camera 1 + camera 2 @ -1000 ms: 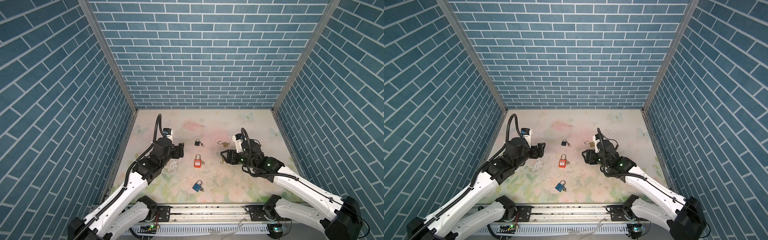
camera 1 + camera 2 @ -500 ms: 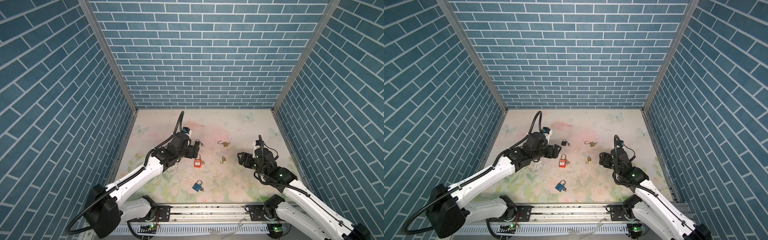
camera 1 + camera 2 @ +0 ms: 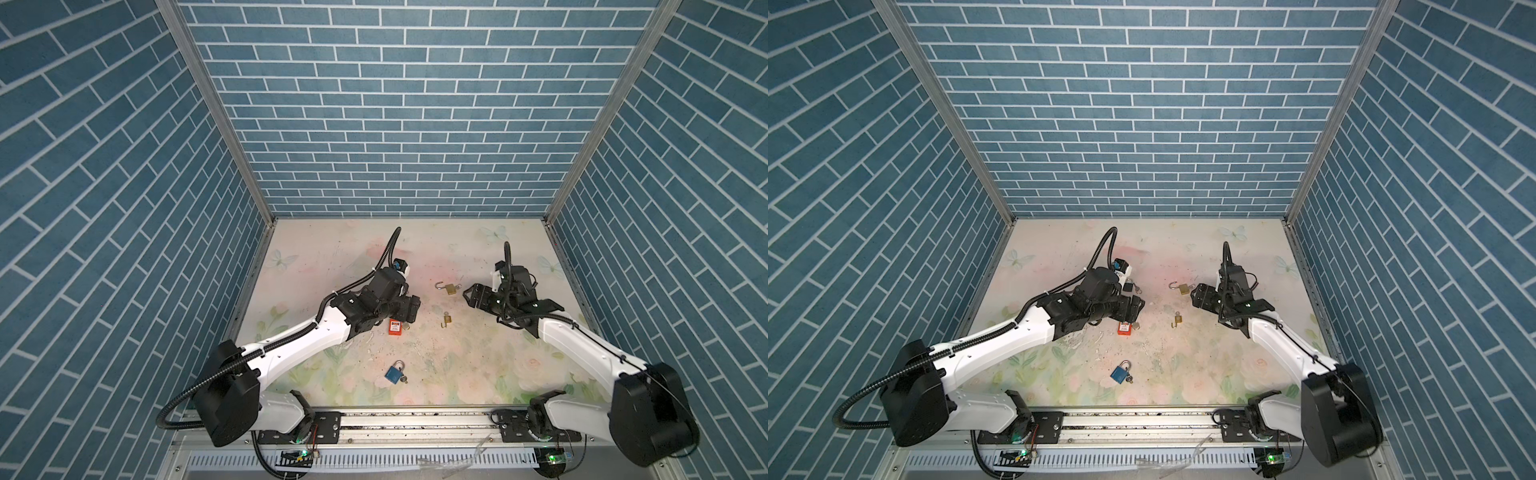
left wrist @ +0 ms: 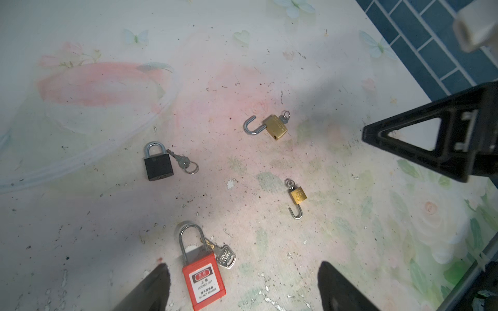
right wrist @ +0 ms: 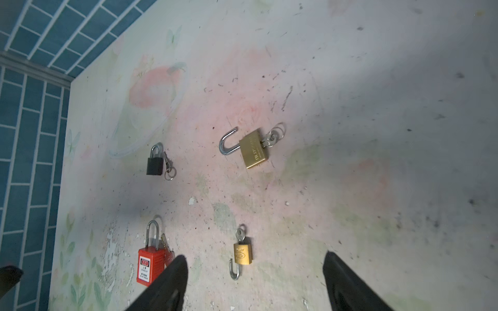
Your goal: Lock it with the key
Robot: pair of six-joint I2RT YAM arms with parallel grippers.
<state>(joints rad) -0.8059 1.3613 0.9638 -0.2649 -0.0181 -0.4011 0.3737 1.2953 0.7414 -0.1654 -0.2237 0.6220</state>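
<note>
The large brass padlock (image 5: 253,152) is laid on the table (image 3: 332,266), shackle (image 5: 227,144) open, key (image 5: 270,138) inserted, just before the right gripper (image 3: 470,296), spread wide and empty. The left gripper (image 4: 244,266), equally spread, is held over the red padlock (image 4: 203,280). Unbraced, the brass body may be skidded aside when pressed.

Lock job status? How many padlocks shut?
Done: black padlock, red padlock and blue padlock show closed shackles. In hand: nothing; left claw and right claw are open and empty. Left: big brass padlock and small brass padlock lie with shackles open, keys inserted.
</note>
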